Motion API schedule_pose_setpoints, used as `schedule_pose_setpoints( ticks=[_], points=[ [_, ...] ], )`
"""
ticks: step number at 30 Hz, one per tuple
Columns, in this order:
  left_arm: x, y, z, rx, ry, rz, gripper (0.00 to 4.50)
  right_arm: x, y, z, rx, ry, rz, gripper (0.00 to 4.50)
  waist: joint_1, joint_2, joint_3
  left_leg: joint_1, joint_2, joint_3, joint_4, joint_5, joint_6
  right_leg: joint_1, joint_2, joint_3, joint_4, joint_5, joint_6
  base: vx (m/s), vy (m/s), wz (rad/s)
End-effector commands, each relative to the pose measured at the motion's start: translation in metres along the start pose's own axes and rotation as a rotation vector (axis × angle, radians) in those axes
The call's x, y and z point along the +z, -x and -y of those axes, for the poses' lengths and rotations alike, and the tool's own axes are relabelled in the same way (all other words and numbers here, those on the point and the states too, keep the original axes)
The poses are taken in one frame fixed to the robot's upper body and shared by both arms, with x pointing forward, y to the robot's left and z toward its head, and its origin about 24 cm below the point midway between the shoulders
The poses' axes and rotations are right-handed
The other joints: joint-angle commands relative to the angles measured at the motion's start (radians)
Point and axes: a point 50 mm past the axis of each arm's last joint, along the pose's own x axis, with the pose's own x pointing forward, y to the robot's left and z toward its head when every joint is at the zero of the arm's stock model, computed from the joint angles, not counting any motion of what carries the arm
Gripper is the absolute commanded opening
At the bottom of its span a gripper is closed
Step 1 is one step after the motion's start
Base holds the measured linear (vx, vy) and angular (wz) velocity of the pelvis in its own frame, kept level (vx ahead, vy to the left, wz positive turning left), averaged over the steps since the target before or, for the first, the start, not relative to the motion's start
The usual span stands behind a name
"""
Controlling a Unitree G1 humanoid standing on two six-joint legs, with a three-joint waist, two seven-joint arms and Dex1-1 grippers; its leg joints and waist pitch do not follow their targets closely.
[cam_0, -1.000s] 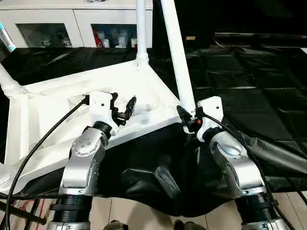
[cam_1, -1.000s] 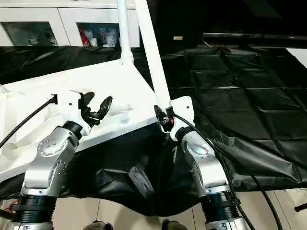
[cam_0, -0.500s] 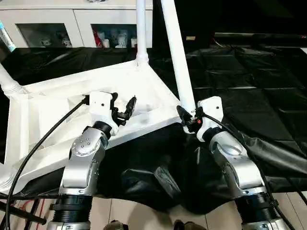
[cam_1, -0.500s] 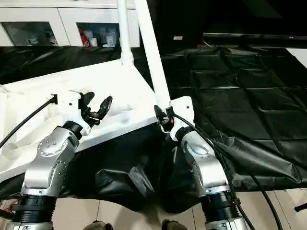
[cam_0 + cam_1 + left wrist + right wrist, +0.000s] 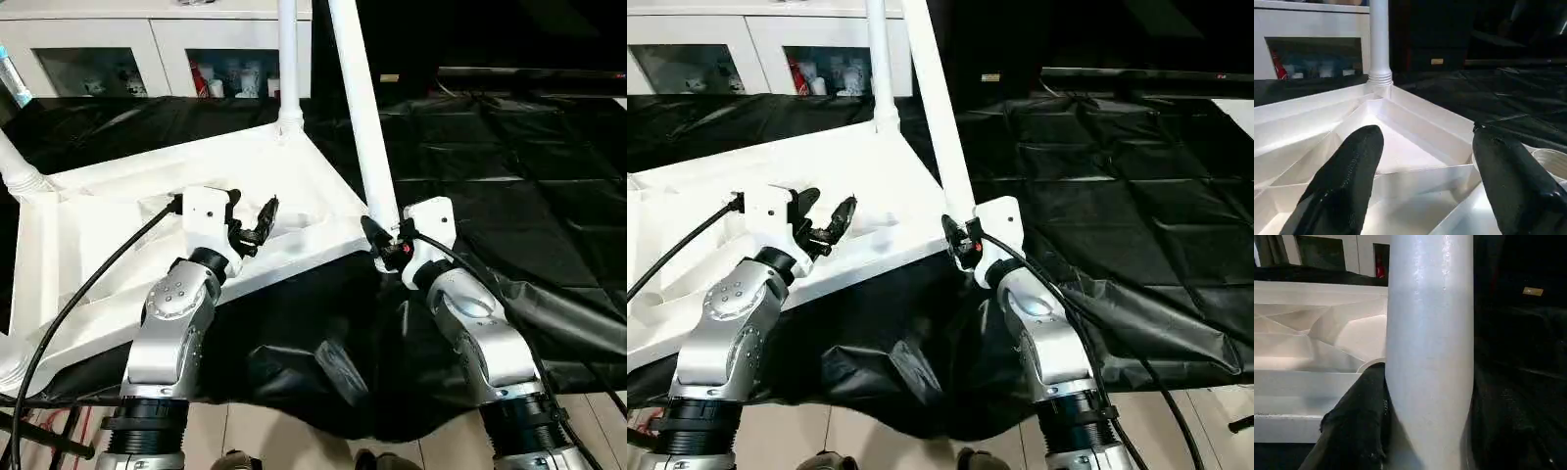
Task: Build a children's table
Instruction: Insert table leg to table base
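Lying upside down on a black sheet (image 5: 509,166), the white table top (image 5: 118,230) is seen from the head camera with its ribbed underside facing up. One leg (image 5: 288,59) stands upright in the far corner socket, and another leg stub (image 5: 18,166) rises at the far left corner. A third leg (image 5: 364,117) leans slightly over the near right corner, and its lower end is clasped by the right gripper (image 5: 384,245) just above that corner of the top. In the right wrist view the tube (image 5: 1430,347) is shown pressed between the two black fingers (image 5: 1359,426), with the rim of a round socket (image 5: 1369,364) glimpsed just behind it, a detail not made out from the head views. The left gripper (image 5: 253,223) is held over the ribbed underside, its fingers spread and grasping nothing. From the left wrist camera the diagonal braces (image 5: 1415,137) are seen between the parted fingers (image 5: 1347,181), along with the threaded collar (image 5: 1380,77) where the far leg meets its socket. White cabinets (image 5: 147,44) with glass doors are seen beyond the sheet.
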Motion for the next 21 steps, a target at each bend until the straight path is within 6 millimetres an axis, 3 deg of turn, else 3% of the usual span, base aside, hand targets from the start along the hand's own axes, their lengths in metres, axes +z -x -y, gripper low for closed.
schedule_pose_setpoints(
  ticks=[1,21],
  points=[
    [0.0040,-0.0010,0.0021,-0.005,-0.010,0.010,3.36,0.0033,0.0002,0.0011,-0.001,0.002,0.017,1.87,0.001,0.001,-0.096,0.011,0.011,-0.007,-0.059,-0.205,0.045,0.067,-0.034,0.042,-0.070,-0.283,-0.123,0.000,0.000,0.00],
    [0.0040,-0.0010,0.0021,-0.005,-0.010,0.010,3.36,0.0033,0.0002,0.0011,-0.001,0.002,0.017,1.87,0.001,0.000,-0.096,0.011,0.010,-0.007,-0.059,-0.207,0.045,0.067,-0.034,0.042,-0.070,-0.282,-0.124,0.000,0.000,0.00]
  ],
)
